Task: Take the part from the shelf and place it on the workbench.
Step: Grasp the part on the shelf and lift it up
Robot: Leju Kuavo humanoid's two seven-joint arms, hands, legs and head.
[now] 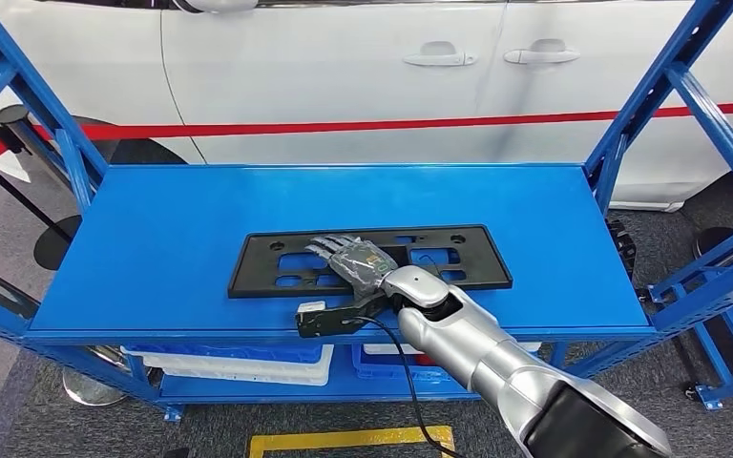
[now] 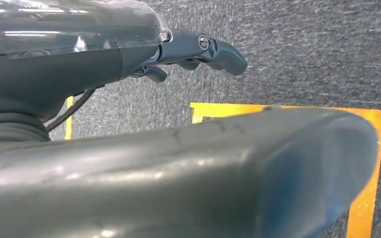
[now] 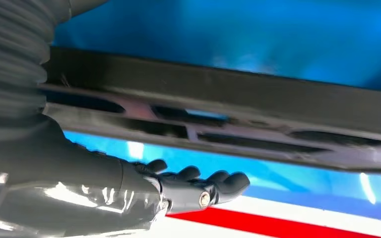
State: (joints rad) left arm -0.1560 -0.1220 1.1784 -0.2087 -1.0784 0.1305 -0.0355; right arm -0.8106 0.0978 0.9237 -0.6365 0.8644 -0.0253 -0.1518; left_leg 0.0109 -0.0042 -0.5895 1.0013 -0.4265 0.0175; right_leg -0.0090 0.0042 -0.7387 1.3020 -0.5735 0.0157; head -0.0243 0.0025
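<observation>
Head view: the black part [image 1: 372,260], a flat rectangular frame with cut-outs, lies flat on the top deck of the blue shelf [image 1: 153,239], towards the front and about centred. The right hand [image 1: 353,258] reaches in from below on its silver arm and lies over the part's middle, fingers stretched forward and slightly apart across the cut-outs, palm down. It looks to rest on the part rather than grip it, though contact is hard to confirm from above. A small black block with a white end [image 1: 320,318] sits at the wrist near the deck's front edge, with a black cable [image 1: 406,367] trailing down from it. White bins [image 1: 239,365] sit on the lower level. Behind the shelf stands a white car [image 1: 363,76] and a red barrier tape [image 1: 344,126]. A yellow floor marking [image 1: 348,441] shows on the grey carpet.

Left wrist view: the left hand [image 2: 198,49] hangs over grey carpet [image 2: 302,49], fingers loosely curled, holding nothing. A yellow marking [image 2: 367,198] lies on the floor below.

Right wrist view: the part [image 3: 218,114] runs across the frame as a dark bar against the blue deck [image 3: 228,29]. The right hand's fingers [image 3: 198,181] lie side by side, nearly straight, not wrapped round anything.
</observation>
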